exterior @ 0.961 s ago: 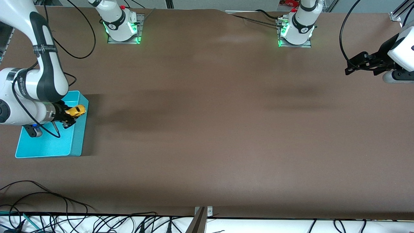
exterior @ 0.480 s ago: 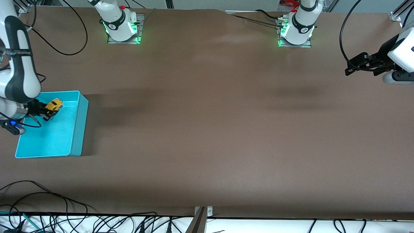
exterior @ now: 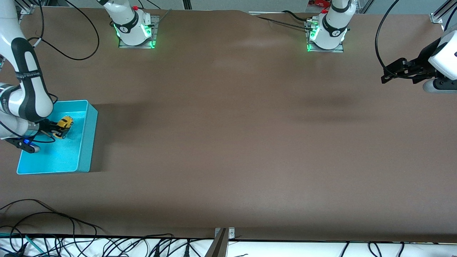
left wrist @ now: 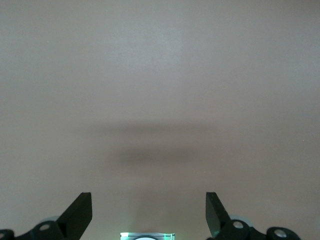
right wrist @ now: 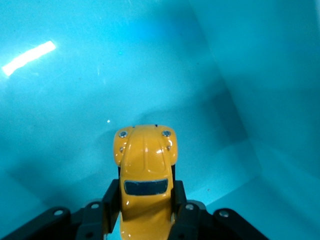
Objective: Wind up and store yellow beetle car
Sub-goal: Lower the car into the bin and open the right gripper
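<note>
A wide brown table (exterior: pixel 228 142) is seen from the front camera, bare over most of its surface. Two robot bases (exterior: pixel 134 26) are bolted along the table's edge farthest from that camera, each lit green at the foot.

At the right arm's end of the table a turquoise bin (exterior: pixel 84 142) is set, open at the top, with its floor and inner walls (right wrist: pixel 260 75) shown in the right wrist view. A bright streak of reflected light is seen on the bin's floor.

The right arm is bent down over the bin, and the right gripper (exterior: pixel 57 129) is held low inside it, over the part of the floor farther from the front camera. Its fingers (right wrist: pixel 111 200) are closed on the two sides of the yellow beetle car (exterior: pixel 64 123), which is gripped by its rear half, with the nose and two small headlights (right wrist: pixel 145 145) pointed away from the wrist. Whether the wheels are touching the bin's floor cannot be told.

The left arm is held waiting at its own end of the table, with the left gripper (exterior: pixel 400 69) raised over bare tabletop. Its two black fingers (left wrist: pixel 80 212) are spread wide, nothing is held between them, and brown table, a faint shadow and, at the picture's bottom edge, part of a green-lit robot base are shown beyond them.
</note>
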### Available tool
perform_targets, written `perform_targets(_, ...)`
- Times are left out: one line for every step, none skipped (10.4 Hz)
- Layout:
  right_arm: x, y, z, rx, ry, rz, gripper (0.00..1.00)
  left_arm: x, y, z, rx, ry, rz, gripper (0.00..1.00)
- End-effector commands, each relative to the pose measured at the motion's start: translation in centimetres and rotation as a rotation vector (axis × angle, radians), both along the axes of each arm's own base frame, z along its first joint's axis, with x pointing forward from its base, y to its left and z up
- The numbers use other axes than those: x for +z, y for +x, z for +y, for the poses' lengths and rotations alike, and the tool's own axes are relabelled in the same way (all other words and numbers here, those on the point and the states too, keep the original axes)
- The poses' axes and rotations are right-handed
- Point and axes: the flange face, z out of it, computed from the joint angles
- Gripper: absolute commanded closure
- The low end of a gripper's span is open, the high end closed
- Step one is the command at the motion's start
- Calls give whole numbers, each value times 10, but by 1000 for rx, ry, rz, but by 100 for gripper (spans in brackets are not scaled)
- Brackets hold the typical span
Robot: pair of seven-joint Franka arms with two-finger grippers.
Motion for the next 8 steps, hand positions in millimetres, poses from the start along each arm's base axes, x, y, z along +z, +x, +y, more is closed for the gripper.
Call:
perform_targets(10, 1, -3, 8, 2, -5, 0, 6, 1, -1, 4, -5, 6, 0)
perform_targets(24, 0, -5, -7, -7, -8, 0, 7, 1, -1, 3, -5, 4, 0)
perform_targets(45, -6, -18, -31, -20, 1, 0, 6, 2, 0, 6, -4, 6, 0)
perform_targets(70, -7, -19, -35, -29, -15, 0, 6, 2, 0, 6, -4, 6, 0)
perform_targets(99, -9, -18, -40, -36, -22, 0, 6, 2, 0, 6, -4, 6, 0)
perform_targets(130, -11, -16, -42, -43, -34, 0, 7, 1, 0, 7, -3, 4, 0)
perform_targets(165, -12, -17, -28, -53, -67, 0, 6, 2, 0, 6, -4, 6, 0)
perform_targets(196, -15, -16, -28, -64, -84, 0, 6, 2, 0, 7, -3, 6, 0)
